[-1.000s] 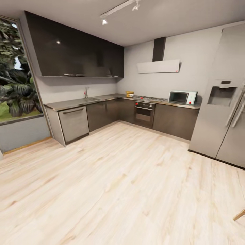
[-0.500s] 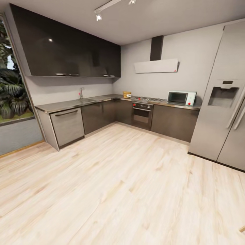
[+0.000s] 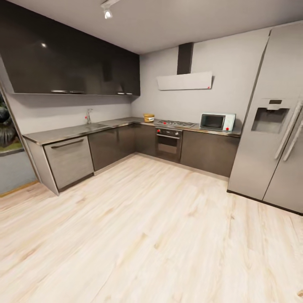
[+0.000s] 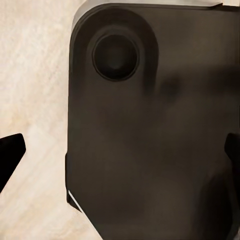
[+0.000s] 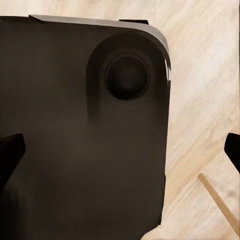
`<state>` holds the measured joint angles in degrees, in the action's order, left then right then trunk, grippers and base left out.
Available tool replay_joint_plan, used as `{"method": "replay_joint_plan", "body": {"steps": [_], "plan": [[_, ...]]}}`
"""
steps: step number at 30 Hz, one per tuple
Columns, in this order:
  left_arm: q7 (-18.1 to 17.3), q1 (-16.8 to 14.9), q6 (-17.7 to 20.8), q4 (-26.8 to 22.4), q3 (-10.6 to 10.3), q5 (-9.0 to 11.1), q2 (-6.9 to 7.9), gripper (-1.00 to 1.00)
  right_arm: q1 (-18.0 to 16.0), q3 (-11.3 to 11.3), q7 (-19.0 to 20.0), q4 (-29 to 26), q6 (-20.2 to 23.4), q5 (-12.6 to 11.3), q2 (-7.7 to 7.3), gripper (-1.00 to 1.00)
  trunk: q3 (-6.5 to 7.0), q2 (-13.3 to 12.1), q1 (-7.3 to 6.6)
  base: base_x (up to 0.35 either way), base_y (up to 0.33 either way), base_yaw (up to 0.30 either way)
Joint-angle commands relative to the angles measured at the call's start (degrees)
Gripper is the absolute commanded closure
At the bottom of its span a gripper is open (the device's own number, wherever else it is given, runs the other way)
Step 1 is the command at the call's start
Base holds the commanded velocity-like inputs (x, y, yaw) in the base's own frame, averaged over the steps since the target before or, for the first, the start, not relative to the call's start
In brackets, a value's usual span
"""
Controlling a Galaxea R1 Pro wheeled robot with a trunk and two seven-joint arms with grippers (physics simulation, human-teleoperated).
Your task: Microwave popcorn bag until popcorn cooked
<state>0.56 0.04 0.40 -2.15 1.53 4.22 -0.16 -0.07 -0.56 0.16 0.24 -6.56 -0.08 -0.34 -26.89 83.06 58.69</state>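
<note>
Kitchen approach, bag well ahead

Head view: I see the microwave (image 3: 217,122) on the countertop (image 3: 67,133) beside the fridge (image 3: 269,122), door shut. A small yellow-brown thing, which I take to be the popcorn bag (image 3: 148,118), stands near the counter's corner just beside the hob (image 3: 174,124), across open floor (image 3: 139,235). I judge it light and crushable, best pinched gently by its upper sides.

Left wrist view: left gripper (image 4: 120,155) spread wide, nothing between its fingertips, over the robot's dark base (image 4: 150,125).

Right wrist view: right gripper (image 5: 120,152) likewise spread and empty.

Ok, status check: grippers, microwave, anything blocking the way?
Both grippers open, empty, fingertips wide over the dark robot base. Small pale blue-white microwave on the long grey glossy countertop, door shut, beside the tall grey fridge. Light wood floor runs up to it.
</note>
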Motion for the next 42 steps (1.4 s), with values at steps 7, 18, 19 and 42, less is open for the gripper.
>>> {"method": "replay_joint_plan", "body": {"steps": [7,18,19,42], "plan": [[0.1,0.0,0.1,-0.1,0.1,0.4,-0.01,-1.0,0.0,-0.1,0.0,0.0,-0.1,0.0,0.08,-1.0,-0.04,0.0,0.03,0.329,0.0,-0.246],[0.1,0.0,0.7,-0.1,0.0,0.4,-0.01,-1.0,0.0,-0.1,0.0,0.0,-0.2,0.0,0.08,-1.0,-0.04,0.0,0.03,0.329,0.0,-0.246],[0.1,0.0,0.7,-0.1,0.0,0.4,-0.01,-1.0,0.0,-0.1,0.0,0.0,-0.2,-0.1,0.08,-1.0,-0.04,0.0,0.03,0.329,0.0,-0.229],[0.1,0.0,0.7,-0.1,0.1,0.4,-0.01,-1.0,0.0,-0.2,0.0,0.0,0.1,-0.1,-0.08,-1.0,-0.04,0.0,0.03,0.329,0.0,-0.013]]}}
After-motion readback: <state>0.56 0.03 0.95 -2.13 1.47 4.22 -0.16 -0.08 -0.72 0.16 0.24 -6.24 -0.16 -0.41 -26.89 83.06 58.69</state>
